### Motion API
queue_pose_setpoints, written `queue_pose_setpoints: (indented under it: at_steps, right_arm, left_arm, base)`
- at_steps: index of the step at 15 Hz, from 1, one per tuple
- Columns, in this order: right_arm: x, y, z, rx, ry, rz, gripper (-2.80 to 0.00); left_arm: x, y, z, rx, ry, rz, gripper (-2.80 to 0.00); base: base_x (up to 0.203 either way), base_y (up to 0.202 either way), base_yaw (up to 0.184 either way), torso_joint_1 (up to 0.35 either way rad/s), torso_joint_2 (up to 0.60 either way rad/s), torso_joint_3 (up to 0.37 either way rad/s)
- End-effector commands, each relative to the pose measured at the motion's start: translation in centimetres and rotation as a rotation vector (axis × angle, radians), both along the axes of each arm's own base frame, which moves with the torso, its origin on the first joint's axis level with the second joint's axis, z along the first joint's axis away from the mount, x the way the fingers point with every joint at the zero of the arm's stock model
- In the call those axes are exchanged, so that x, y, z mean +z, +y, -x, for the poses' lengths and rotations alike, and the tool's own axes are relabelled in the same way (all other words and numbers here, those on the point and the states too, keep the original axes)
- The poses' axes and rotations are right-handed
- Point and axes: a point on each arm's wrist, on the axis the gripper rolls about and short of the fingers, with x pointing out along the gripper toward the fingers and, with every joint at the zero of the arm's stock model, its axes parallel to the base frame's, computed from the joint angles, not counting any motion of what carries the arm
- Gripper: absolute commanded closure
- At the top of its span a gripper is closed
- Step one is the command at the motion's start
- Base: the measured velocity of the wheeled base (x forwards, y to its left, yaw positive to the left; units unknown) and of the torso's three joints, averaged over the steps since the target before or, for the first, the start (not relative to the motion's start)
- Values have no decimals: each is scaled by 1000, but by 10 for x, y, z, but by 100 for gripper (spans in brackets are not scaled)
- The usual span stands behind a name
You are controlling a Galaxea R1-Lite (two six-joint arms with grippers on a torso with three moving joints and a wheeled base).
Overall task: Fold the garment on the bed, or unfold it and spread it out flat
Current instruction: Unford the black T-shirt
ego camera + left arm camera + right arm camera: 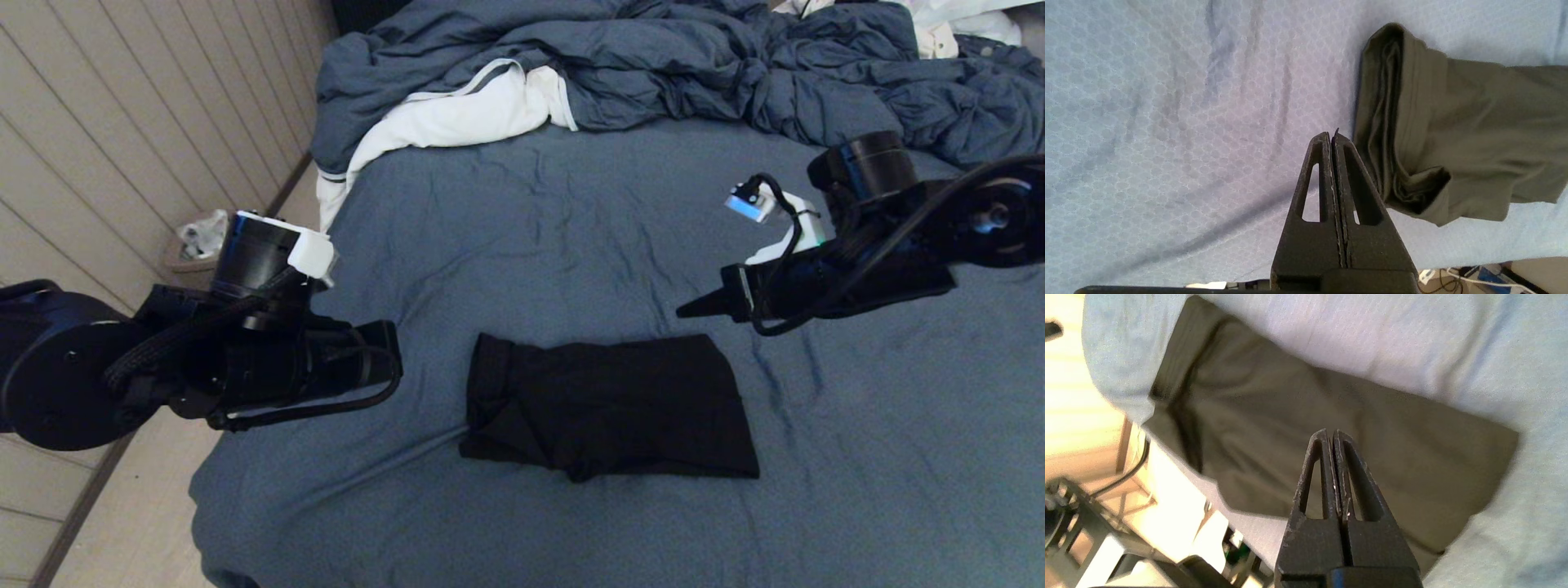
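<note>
The garment (612,404) lies folded into a compact black rectangle on the blue-grey bed (522,229), near its front edge; its layered folded end faces my left arm. It also shows in both wrist views, as the garment (1457,134) beside the left fingers and the garment (1331,416) below the right ones. My left gripper (1331,134) hovers shut and empty to the left of the garment, its tip hidden by the arm in the head view. My right gripper (682,311) hangs shut and empty above the garment's far right corner, apart from it; it also shows as the right gripper (1330,433).
A rumpled blue-grey duvet (653,57) fills the back of the bed, with a white cloth with striped edge (457,118) hanging over its left corner. The bed's left edge drops to a pale floor (147,506), where a small bin (196,245) stands by the wall.
</note>
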Motion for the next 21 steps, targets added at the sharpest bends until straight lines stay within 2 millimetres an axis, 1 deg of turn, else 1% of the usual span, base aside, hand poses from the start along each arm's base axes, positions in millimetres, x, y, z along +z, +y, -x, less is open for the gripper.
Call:
queue_pose_setpoints:
  at_steps: [1,4,7,8,9,11,13,15,17,18,19,21]
  right_arm:
    - [-6,5,4,21,25,4,0]
    - [-18,-1,13,1,74,16,0]
    - [-12,-33,22,-96,59,17,0]
    - [-12,-41,25,-121,59,18,0]
    - [-17,-46,27,-139,76,20,0]
    - [-29,-52,30,-150,114,30,0]
    - [-43,-54,32,-143,150,49,0]
    - [-48,-62,31,-162,137,46,0]
    - [-49,-69,33,-185,106,45,0]
    - [-47,-69,39,-187,99,47,0]
    - [-43,-69,49,-185,82,51,0]
    - [-32,-72,74,-192,30,58,0]
  left_arm:
    - [-9,-8,-4,-17,33,-2,0]
    - [-6,-29,-11,-60,25,19,0]
    - [0,-51,-18,-100,0,33,0]
    - [0,-56,-19,-110,2,31,0]
    - [1,-57,-19,-113,2,31,0]
    - [1,-54,-15,-113,6,32,0]
    - [-4,-53,-14,-112,18,26,0]
    - [-3,-53,-14,-110,18,27,0]
    - [3,-47,-11,-98,10,37,0]
    - [6,-41,-6,-90,5,40,0]
    - [12,-31,2,-80,-9,46,0]
    - [30,-4,23,-46,-59,62,0]
  base:
    - [0,0,0,0,0,0]
    - [0,0,0,0,0,0]
    - [0,0,0,0,0,0]
    - [0,0,0,0,0,0]
    - [0,0,0,0,0,0]
    - [0,0,0,0,0,0]
    - [0,0,0,0,0,0]
    - [0,0,0,0,0,0]
    - [0,0,0,0,0,0]
    - [0,0,0,0,0,0]
    - [0,0,0,0,0,0]
    - [0,0,0,0,0,0]
